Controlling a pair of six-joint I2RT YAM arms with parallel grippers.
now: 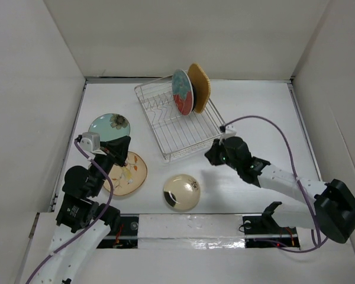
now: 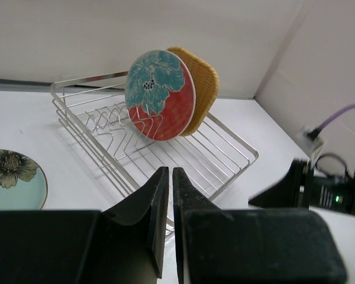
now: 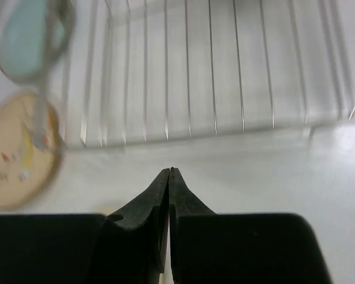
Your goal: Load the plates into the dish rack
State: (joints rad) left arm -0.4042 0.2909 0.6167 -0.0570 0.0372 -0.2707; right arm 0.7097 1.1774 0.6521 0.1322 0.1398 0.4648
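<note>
The dish rack (image 1: 165,127) is a silver wire basket at the table's back middle. Two plates stand upright at its far end: a red one with a teal pattern (image 1: 182,92) and an orange one (image 1: 199,87) behind it. A pale teal flowered plate (image 1: 106,126), a beige floral plate (image 1: 129,174) and a cream plate with a dark mark (image 1: 181,192) lie flat on the table. My left gripper (image 1: 122,155) is shut and empty over the beige plate's far edge. My right gripper (image 1: 210,154) is shut and empty just off the rack's near right corner. The left wrist view shows the rack (image 2: 225,148) and the red plate (image 2: 160,94).
White walls enclose the table on three sides. The right arm's purple cable (image 1: 266,121) loops above the table right of the rack. In the right wrist view the rack's near edge (image 3: 225,127) lies ahead of the fingers, with the beige plate (image 3: 18,154) blurred at the left.
</note>
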